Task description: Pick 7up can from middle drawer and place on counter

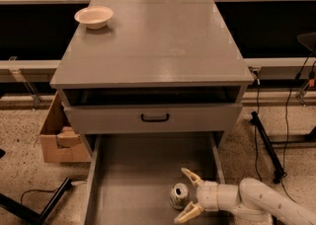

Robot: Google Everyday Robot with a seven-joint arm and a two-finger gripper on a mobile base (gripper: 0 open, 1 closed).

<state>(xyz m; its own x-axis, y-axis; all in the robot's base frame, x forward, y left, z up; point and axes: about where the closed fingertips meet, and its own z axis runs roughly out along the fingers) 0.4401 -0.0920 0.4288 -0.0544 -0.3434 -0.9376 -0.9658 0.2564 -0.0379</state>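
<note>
The 7up can [178, 195] stands upright on the grey floor of the pulled-out middle drawer [133, 179], near the front right. It is whitish with green marks and a silver top. My gripper [186, 195] comes in from the right at can height, open, with one cream finger behind the can and one in front of it. The fingers [190, 175] flank the can's right side without closing on it. The counter [153, 41] is the flat grey top of the cabinet above.
A cream bowl [94, 17] sits at the counter's back left. A closed drawer front with a black handle [154, 117] lies above the open drawer. A cardboard box [58, 137] stands on the floor at left. Cables and a black stand [266, 142] lie at right.
</note>
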